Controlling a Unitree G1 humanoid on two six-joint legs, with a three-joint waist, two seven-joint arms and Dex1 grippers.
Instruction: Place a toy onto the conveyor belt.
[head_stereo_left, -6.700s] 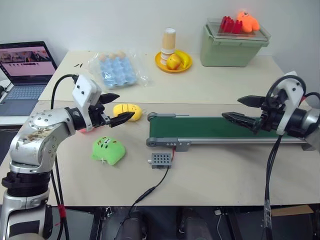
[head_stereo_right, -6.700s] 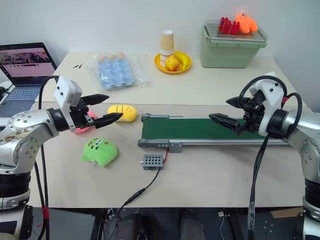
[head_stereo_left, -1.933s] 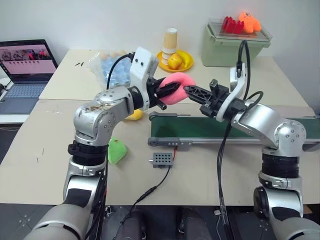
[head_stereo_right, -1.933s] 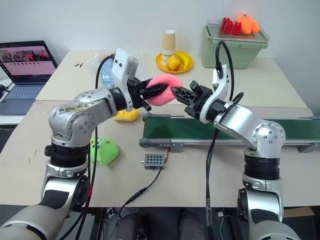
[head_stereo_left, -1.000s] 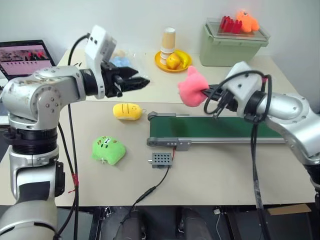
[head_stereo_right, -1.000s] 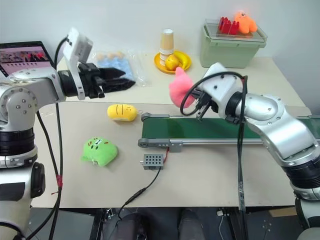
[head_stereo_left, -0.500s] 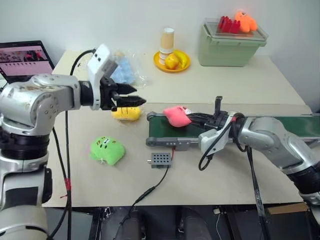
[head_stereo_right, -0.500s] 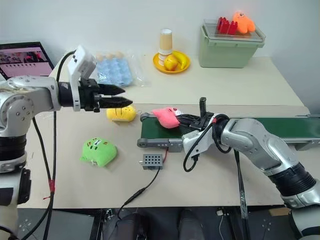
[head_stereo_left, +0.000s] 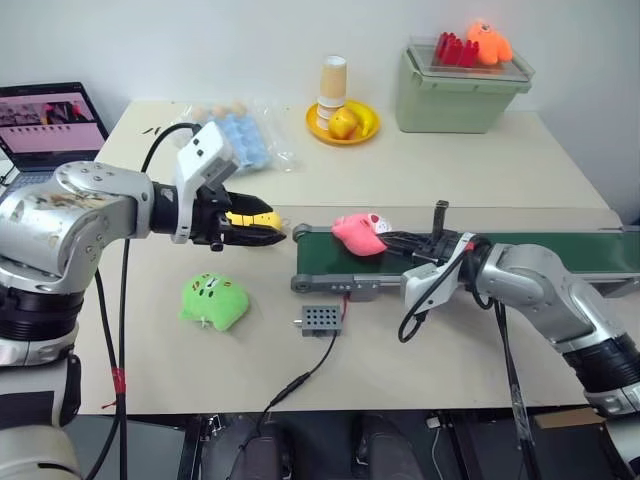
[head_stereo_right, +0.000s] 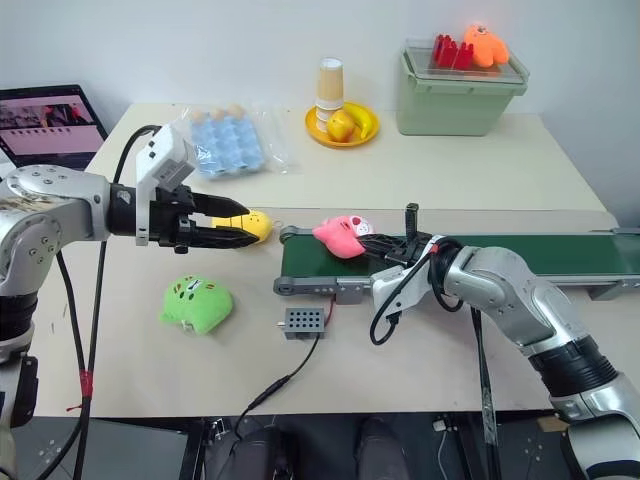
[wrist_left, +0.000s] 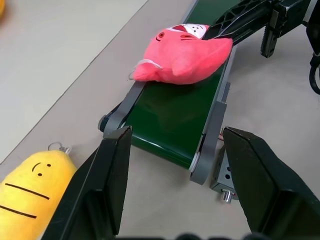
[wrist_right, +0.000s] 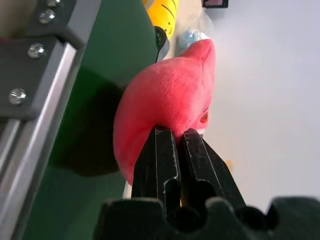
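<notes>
Pink toy (head_stereo_left: 356, 234) held on the belt (head_stereo_left: 520, 252) at its left end

The toy is pinched by the right gripper (head_stereo_right: 372, 243), jaws closed tight on its edge — its underside rests on the green belt, which runs along the table (head_stereo_left: 450, 180) towards the right edge. The left gripper (head_stereo_left: 268, 228) is held over the yellow toy (head_stereo_right: 250, 224) with jaws apart and empty; a green toy (head_stereo_left: 214, 301) lies nearer the front edge — clear of both grippers

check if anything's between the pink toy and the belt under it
Nothing visible is in the way. The pink toy sits at the belt's left end, pinched by the right gripper.
</notes>
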